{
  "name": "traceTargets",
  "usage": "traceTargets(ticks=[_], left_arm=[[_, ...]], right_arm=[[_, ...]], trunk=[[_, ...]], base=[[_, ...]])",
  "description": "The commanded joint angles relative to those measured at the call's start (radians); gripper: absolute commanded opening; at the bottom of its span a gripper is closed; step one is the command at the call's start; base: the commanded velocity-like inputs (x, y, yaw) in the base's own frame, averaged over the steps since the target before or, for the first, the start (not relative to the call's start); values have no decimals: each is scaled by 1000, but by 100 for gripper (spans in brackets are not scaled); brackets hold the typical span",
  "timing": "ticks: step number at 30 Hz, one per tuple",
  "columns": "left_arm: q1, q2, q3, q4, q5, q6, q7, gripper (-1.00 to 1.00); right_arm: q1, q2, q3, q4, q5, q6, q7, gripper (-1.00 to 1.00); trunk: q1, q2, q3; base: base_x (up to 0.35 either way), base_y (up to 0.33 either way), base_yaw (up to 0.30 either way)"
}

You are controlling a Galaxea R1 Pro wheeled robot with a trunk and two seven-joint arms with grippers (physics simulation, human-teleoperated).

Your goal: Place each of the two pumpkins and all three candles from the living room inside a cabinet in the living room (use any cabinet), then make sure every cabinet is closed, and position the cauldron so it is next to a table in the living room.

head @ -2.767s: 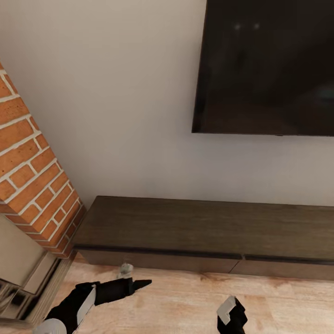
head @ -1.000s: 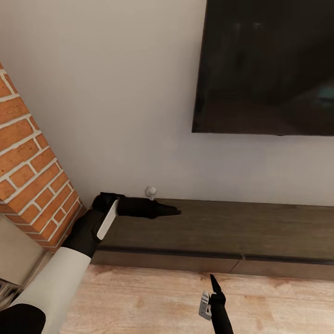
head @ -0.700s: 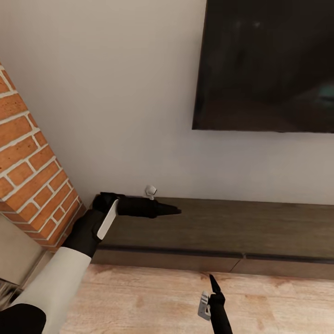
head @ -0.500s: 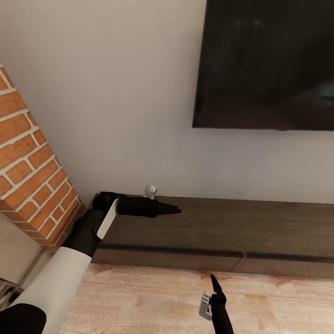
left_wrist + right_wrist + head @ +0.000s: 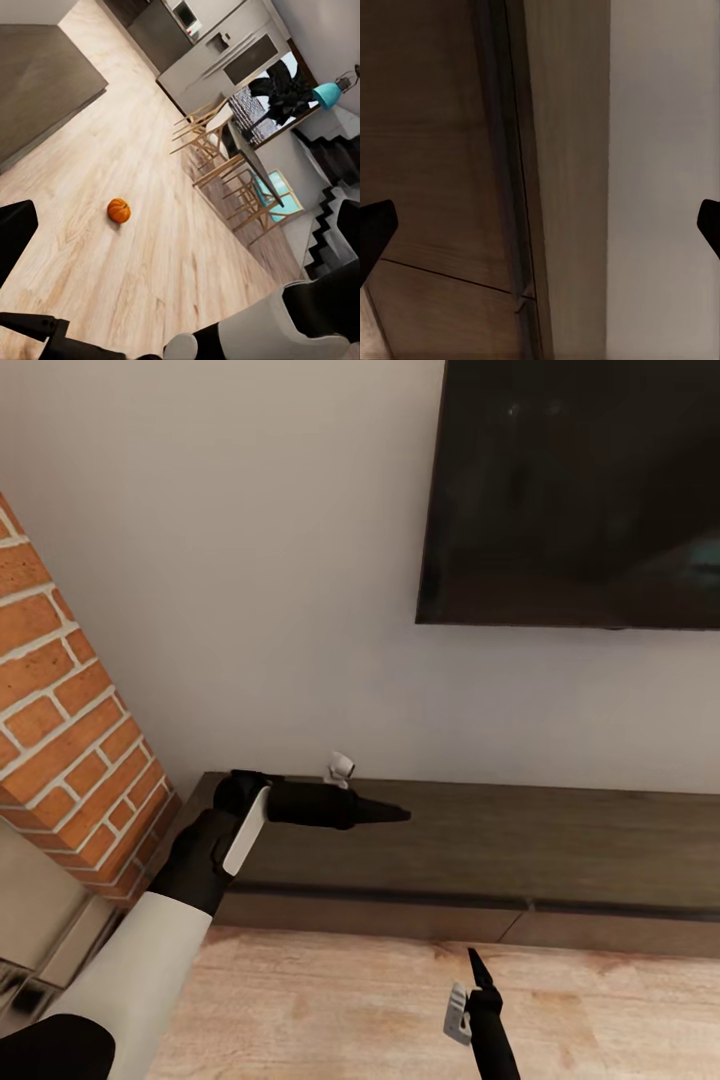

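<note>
One orange pumpkin [image 5: 118, 211] lies on the wood floor in the left wrist view, out in the open room, apart from everything. The long dark-brown cabinet [image 5: 480, 840] runs along the wall, its drawers shut. My left gripper [image 5: 398, 814] hovers over the cabinet's left end, pointing right; in its wrist view [image 5: 180, 225] the fingertips [image 5: 15, 232] sit far apart, open and empty. My right gripper [image 5: 474, 964] is low over the floor in front of the cabinet, pointing at it; its fingertips [image 5: 375, 229] are also spread wide with nothing between them. The candles and cauldron are out of view.
A brick fireplace [image 5: 70, 730] stands at the left, tight against the cabinet's end. A large dark TV [image 5: 570, 490] hangs on the wall above. A dining table with chairs [image 5: 225, 161] and a kitchen lie beyond the pumpkin. Light wood floor [image 5: 340, 1010] stretches before the cabinet.
Since 2.8 s ago my left arm rose from floor level to above the cabinet top, and the right gripper turned toward the cabinet. Over the last second the head view shifted slightly; the arms barely moved.
</note>
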State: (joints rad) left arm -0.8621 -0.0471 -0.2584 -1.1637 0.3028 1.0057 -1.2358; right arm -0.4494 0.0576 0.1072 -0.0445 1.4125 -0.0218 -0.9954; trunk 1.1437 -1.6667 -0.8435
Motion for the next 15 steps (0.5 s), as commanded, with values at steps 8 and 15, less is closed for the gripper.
traceTargets(ticks=[8, 15], left_arm=[[0, 1, -2, -1, -4, 1, 1, 100], [0, 1, -2, -1, -4, 1, 1, 100]], right_arm=[[0, 2, 2, 1, 0, -1, 0, 100], [0, 6, 3, 2, -1, 3, -12, 100]], trunk=[[31, -56, -25], [58, -105, -47]], base=[[0, 0, 0], [0, 0, -1]])
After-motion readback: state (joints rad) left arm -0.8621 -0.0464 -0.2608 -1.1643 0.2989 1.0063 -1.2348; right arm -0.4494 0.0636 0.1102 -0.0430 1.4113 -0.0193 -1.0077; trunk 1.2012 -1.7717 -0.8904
